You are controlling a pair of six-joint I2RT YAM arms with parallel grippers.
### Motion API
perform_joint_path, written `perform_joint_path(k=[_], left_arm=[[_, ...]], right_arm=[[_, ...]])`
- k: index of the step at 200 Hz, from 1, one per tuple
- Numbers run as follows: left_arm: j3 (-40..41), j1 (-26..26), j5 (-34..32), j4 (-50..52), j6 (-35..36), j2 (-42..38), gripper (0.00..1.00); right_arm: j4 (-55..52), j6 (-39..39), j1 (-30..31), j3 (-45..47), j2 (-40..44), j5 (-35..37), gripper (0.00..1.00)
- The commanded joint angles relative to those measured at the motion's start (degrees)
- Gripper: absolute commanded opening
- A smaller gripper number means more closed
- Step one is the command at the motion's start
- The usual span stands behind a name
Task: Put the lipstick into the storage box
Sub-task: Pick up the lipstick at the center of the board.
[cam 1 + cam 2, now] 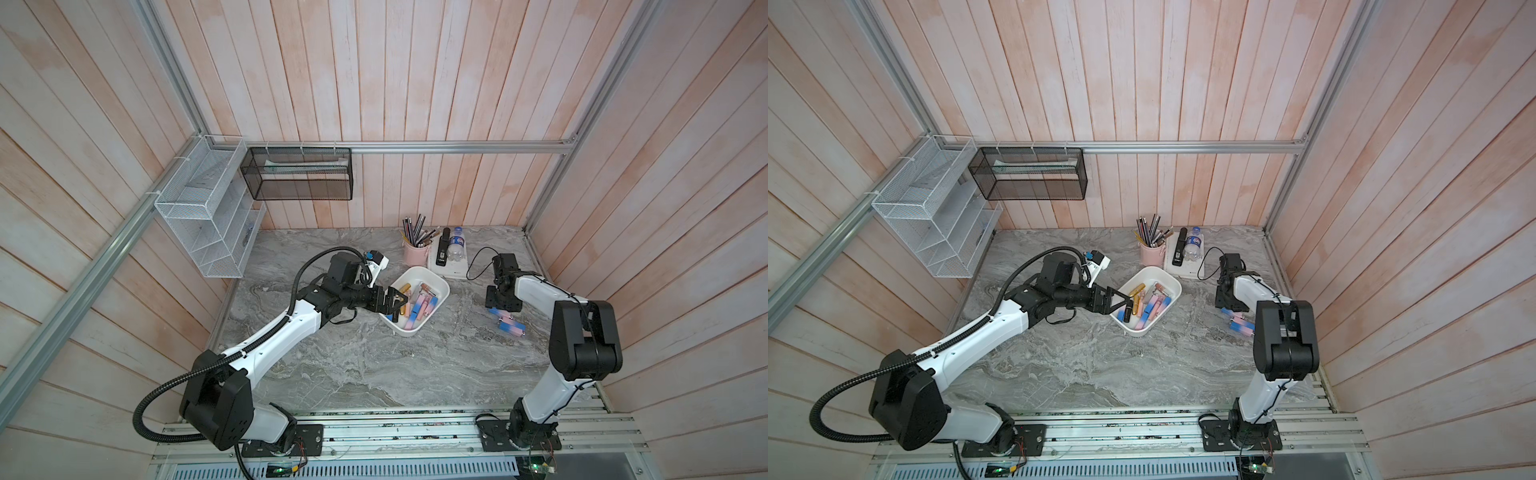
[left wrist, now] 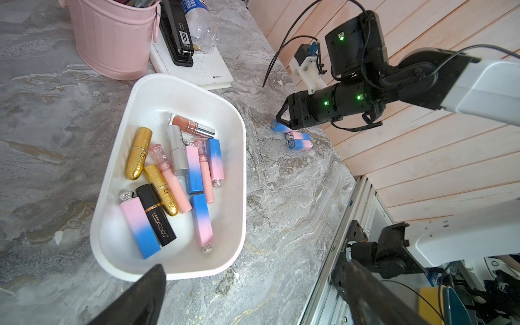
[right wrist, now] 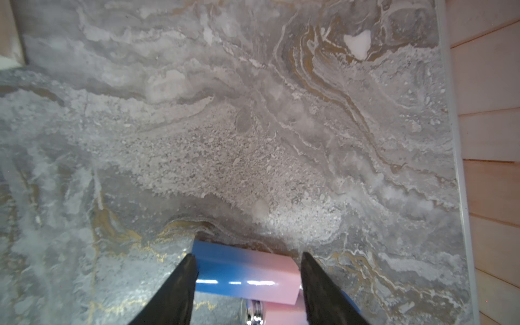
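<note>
Hovering at the end of the storage box (image 1: 420, 271) nearest the table's left edge, the left gripper (image 1: 395, 305) has its jaws spread wide with nothing between them. The box sits on the marble table (image 1: 332, 365) about mid-width, toward the back edge. Both top views give only a jumble of colours inside it. The left wrist view sorts that jumble into gold, black, silver and pink-and-blue lipsticks (image 2: 174, 183) lying loose on its floor, the black one lettered LESSXCOCO. Three more pink-and-blue ones lie close together near the table's right edge, well apart from the box. The right gripper (image 1: 500, 309) is down on the lipstick (image 3: 244, 270) farthest toward the back edge and hides part of it from above. Its own wrist view shows a black finger (image 3: 180, 287) at each end of that lipstick, which lies flat on the marble; whether they pinch it I cannot tell. A pink cup (image 1: 415, 254) of pens stands behind the box. A white basket (image 1: 199, 220) and a black basket (image 1: 297, 174) on the wall show only in the top views.
</note>
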State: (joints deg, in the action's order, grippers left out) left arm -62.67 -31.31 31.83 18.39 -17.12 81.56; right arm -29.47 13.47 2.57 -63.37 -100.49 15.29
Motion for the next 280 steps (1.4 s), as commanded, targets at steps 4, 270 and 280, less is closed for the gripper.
perform_joint_path(k=[4, 270, 280], left_arm=[[-0.64, -0.15, -1.38, 1.37, 2.09, -1.57, 1.0], [-1.33, 3.27, 1.21, 2.09, 6.23, 0.44, 1.0], [-1.11, 3.52, 1.13, 1.94, 6.18, 0.4, 1.0]], right_arm=[[-1.67, 0.64, -0.28, -0.35, -0.37, 0.31, 0.61], [-5.41, 1.76, 1.36, -1.11, -3.05, 5.71, 0.61], [-5.42, 1.17, 1.23, -1.35, -3.18, 6.41, 0.61]])
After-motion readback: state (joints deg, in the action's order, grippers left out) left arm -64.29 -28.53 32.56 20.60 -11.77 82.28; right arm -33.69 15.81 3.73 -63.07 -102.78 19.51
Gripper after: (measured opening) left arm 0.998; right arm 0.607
